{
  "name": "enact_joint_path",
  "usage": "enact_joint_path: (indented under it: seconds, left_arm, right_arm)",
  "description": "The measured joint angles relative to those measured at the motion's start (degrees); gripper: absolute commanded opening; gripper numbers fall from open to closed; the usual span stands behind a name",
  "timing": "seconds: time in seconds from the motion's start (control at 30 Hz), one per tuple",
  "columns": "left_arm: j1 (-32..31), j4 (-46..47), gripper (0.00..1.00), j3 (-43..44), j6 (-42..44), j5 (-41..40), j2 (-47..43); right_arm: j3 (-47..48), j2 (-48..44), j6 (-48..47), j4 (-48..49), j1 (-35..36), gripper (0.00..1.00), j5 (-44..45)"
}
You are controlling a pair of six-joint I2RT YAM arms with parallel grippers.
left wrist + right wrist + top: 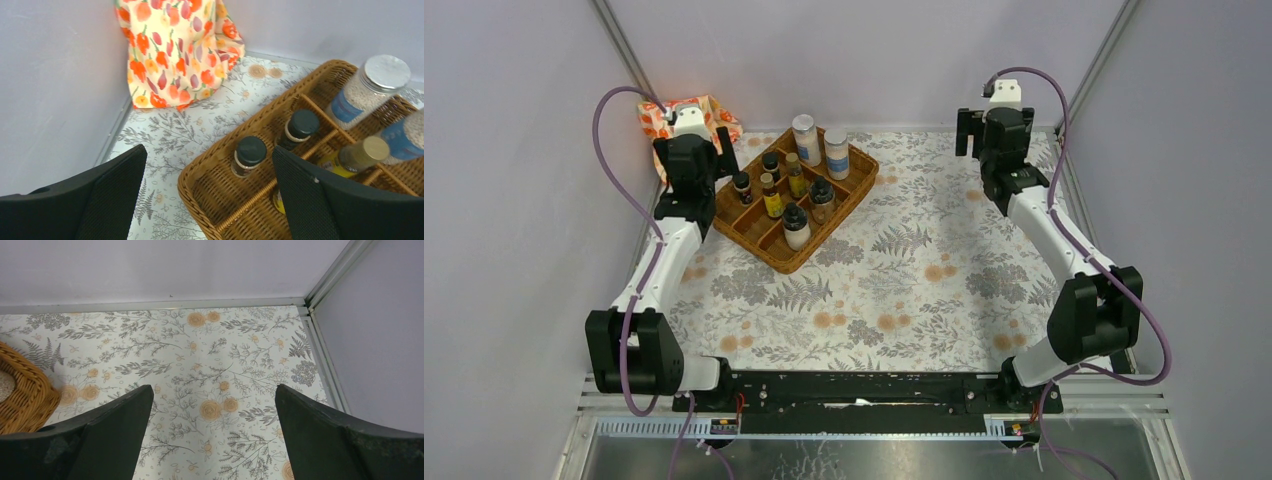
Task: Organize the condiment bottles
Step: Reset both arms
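The condiment bottles stand in the brown wicker tray (776, 262) at the back left. Two tall white-filled silver-lidded jars (804, 138) (836, 152) fill its far end. Short dark black-capped jars (742, 186) (822, 198) and slim yellow bottles (771, 197) (795, 176) stand in the other compartments. My left gripper (692, 148) is open and empty above the tray's left corner. The left wrist view shows it (208, 149) over black-capped jars (250, 155) (300, 127), a white-filled jar (367, 90) and a yellow bottle (357, 155). My right gripper (996, 130) (214, 387) is open and empty over the back right of the table.
An orange-patterned cloth (709, 110) (180, 50) lies bunched in the back left corner behind the tray rim (200, 190). Walls close in the table on the left, back and right. The tray's right corner (25, 390) shows at the left edge of the right wrist view.
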Motion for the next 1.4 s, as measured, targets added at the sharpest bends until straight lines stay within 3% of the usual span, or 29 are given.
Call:
enact_joint_path:
  seconds: [0.77, 1.4]
  left_arm:
    - [4.68, 8.72, 0.99, -8.24, -8.09, -13.05, -0.07]
    - [6.34, 12.46, 0.99, -9.01, -8.52, -15.52, 2.82]
  right_arm:
    - [-1.75, 3.76, 2.80, 6.32, -1.49, 1.00, 5.35]
    - [-2.86, 5.95, 1.25, 10.64, -1.51, 1.00, 9.51]
